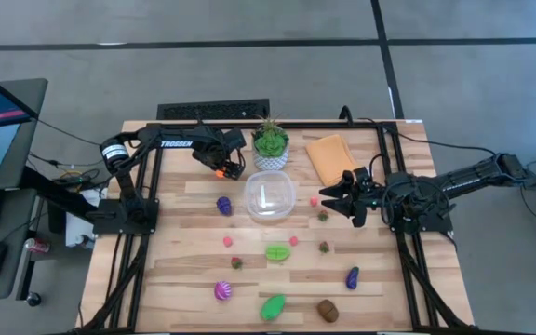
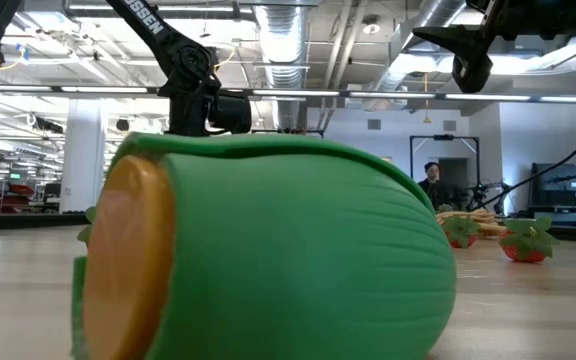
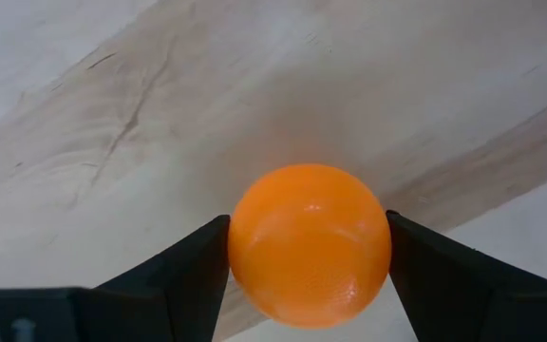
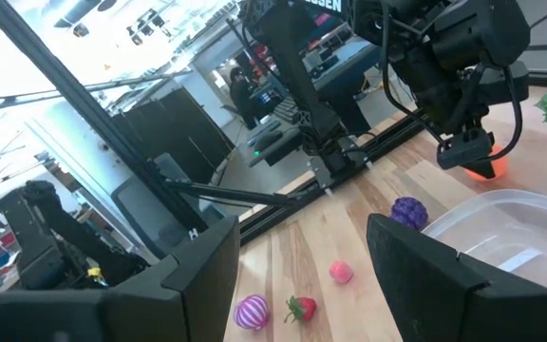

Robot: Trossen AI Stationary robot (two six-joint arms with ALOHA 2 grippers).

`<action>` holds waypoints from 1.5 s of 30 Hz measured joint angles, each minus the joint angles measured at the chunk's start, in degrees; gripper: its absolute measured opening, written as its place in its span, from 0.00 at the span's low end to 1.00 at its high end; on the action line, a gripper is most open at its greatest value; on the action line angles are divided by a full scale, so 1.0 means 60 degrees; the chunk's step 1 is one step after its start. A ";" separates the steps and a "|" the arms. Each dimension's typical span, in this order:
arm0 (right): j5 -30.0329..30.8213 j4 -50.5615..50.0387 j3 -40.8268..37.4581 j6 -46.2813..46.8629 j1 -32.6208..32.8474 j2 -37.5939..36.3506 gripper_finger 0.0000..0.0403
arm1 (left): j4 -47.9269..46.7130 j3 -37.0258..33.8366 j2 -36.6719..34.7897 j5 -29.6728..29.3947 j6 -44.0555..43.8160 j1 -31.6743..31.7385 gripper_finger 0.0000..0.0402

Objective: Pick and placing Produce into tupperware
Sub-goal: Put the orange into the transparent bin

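The clear tupperware (image 1: 269,196) stands mid-table; its rim (image 4: 511,204) shows in the right wrist view. My left gripper (image 1: 221,170) is just left of it, shut on an orange toy ball (image 3: 310,245). My right gripper (image 1: 331,196) hovers open to the right of the container, holding nothing. Produce lies scattered on the wood: a purple piece (image 1: 224,206), a green one (image 1: 277,252), a purple eggplant (image 1: 352,277), a striped pink piece (image 1: 222,291), a brown one (image 1: 328,310) and small strawberries (image 1: 324,247). A green toy with an orange end (image 2: 268,260) fills the low view. My left gripper pinches the orange ball (image 3: 254,237) between its two fingers (image 3: 183,271), one on each side at its widest part. The fingers come from above, pointing down (image 4: 468,147). Whether the ball's underside rests on the table, I cannot tell.
A potted green plant in a white pot (image 1: 270,144) and a folded orange cloth (image 1: 328,156) sit at the far edge behind the container. Black frame rails (image 1: 408,270) run along both table sides. A person (image 2: 430,180) stands far off in the room.
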 joint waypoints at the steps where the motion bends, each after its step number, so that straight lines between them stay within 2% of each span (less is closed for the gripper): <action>1: 0.0002 -0.0001 0.0000 -0.0003 0.0000 0.0001 0.63 | -0.0031 0.0000 -0.0014 0.0058 0.0043 0.0000 0.63; 9: 0.0004 -0.0004 0.0000 -0.0003 0.0000 0.0003 0.63 | -0.0352 0.0000 -0.0709 0.0125 0.0182 -0.0029 0.63; 18: 0.0022 -0.0004 0.0000 -0.0003 0.0000 0.0003 0.63 | -0.0461 0.0000 -0.2398 0.0121 0.0418 -0.0388 0.63; 28: 0.0233 -0.0007 0.0000 -0.0056 0.0000 0.0003 0.63 | -0.0139 0.0000 -0.3986 0.0117 0.0484 -0.1814 0.63; 36: 0.0339 -0.0007 0.0000 -0.0076 0.0000 0.0003 0.63 | 0.1605 0.0002 -0.3885 0.0047 0.1382 -0.3502 0.63; 40: 0.0437 -0.0004 0.0000 -0.0073 0.0000 0.0003 0.63 | 0.2722 0.0018 -0.3729 0.0023 0.1950 -0.3981 0.63; 45: 0.0441 0.0028 -0.0004 -0.0007 0.0004 0.0020 0.63 | 0.3238 0.0010 -0.3305 -0.0298 0.2205 -0.4190 0.63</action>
